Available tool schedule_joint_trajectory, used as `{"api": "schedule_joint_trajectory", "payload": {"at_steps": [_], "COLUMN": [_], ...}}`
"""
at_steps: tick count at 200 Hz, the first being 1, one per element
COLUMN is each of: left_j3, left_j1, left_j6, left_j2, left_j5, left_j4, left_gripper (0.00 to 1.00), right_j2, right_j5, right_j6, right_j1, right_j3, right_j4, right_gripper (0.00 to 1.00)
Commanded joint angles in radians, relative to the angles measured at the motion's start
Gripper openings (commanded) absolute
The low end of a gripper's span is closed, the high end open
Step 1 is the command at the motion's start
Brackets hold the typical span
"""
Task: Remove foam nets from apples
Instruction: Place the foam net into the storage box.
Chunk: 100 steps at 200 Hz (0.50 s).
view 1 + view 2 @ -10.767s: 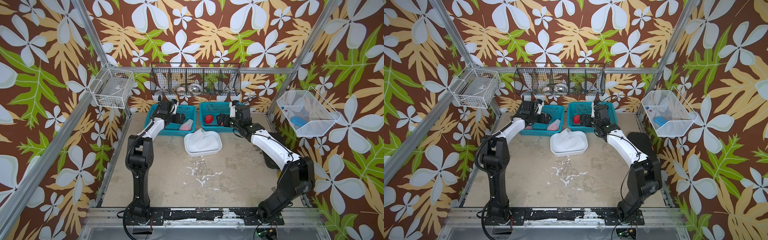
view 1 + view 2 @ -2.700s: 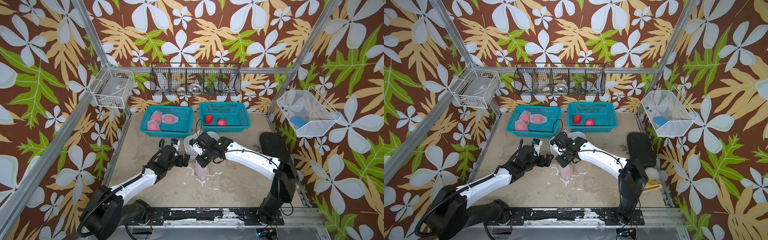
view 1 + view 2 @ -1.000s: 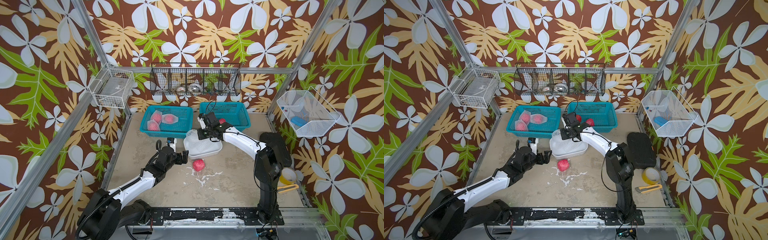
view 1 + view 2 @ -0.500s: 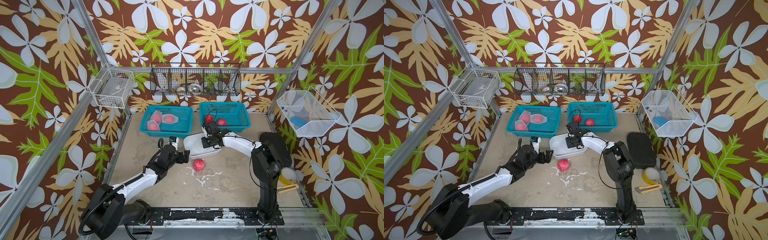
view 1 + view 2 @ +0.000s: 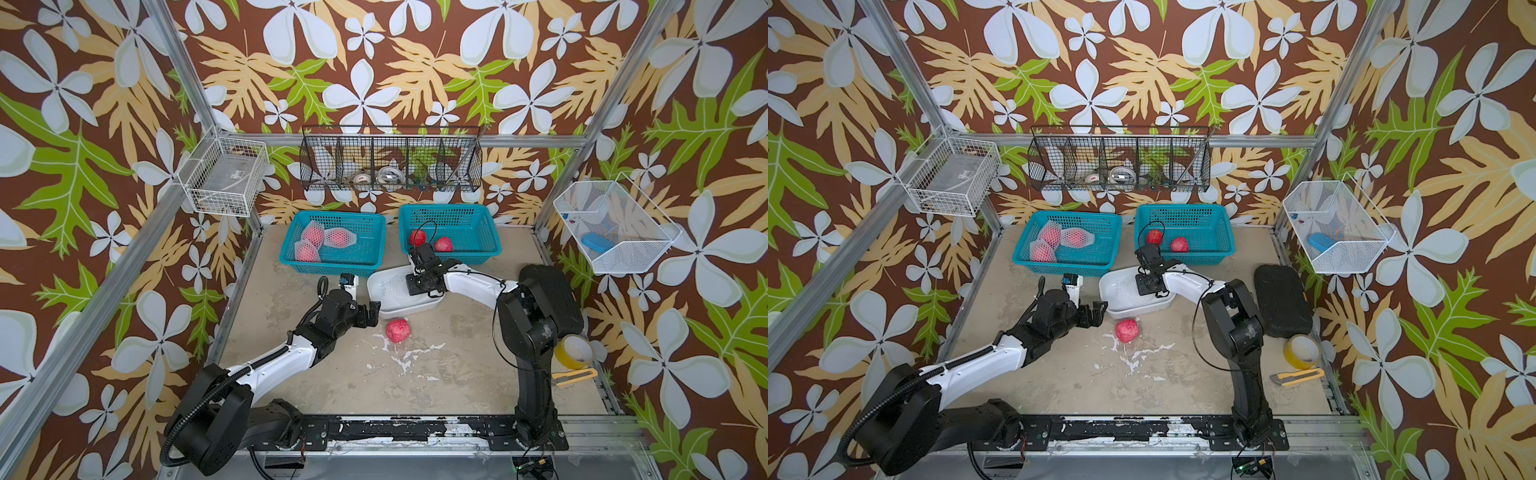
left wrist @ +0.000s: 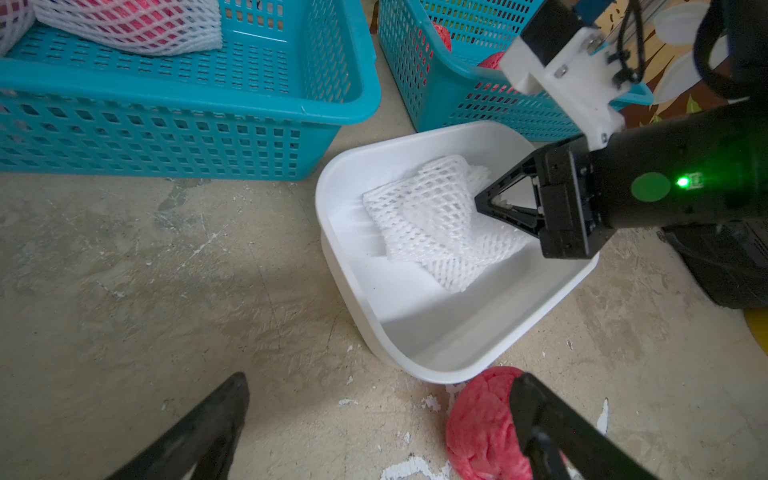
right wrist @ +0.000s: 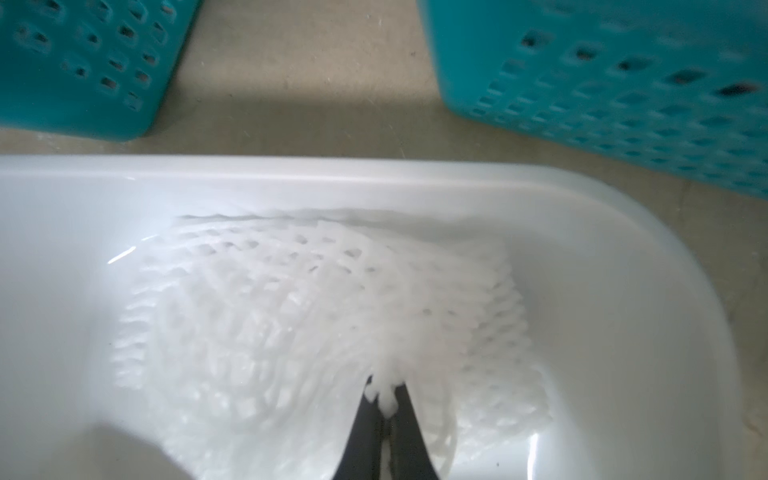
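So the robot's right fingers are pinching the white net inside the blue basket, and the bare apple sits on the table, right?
Not quite. The right fingers are pinching the foam net inside the white tub, not a blue basket. The right wrist view shows it clearly. The bare apple does sit on the table, as a top view shows.

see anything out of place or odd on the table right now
One unwrapped red apple lies loose on the beige tabletop just in front of the white plastic tub, not in the teal plastic basket holding two other bare apples. White flaky scuffs mark the tabletop beside it.
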Motion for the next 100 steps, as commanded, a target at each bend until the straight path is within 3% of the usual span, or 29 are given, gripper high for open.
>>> {"api": "schedule_joint_trajectory", "payload": {"at_steps": [1, 10, 18, 67, 100], "left_j3": [0.003, 0.004, 0.005, 0.004, 0.006], "left_j1": [0.002, 0.002, 0.002, 0.004, 0.003], "left_j6": [0.003, 0.003, 0.004, 0.014, 0.019], "left_j2": [-0.002, -0.004, -0.005, -0.017, -0.018], "left_j5": [-0.004, -0.004, -0.006, -0.016, -0.021], "left_j4": [0.003, 0.001, 0.001, -0.007, -0.012], "left_gripper": [1.00, 1.00, 1.00, 1.00, 1.00], "right_j2": [-0.036, -0.047, -0.058, -0.090, -0.103], "right_j5": [0.024, 0.024, 0.022, 0.056, 0.111], "right_j6": [-0.010, -0.014, -0.019, -0.030, -0.031], "right_j1": [-0.002, -0.001, -0.001, -0.002, -0.003], "right_j3": [0.022, 0.032, 0.037, 0.073, 0.074], "right_j4": [-0.025, -0.038, -0.043, -0.107, -0.118], "right_gripper": [0.17, 0.29, 0.33, 0.43, 0.43]}}
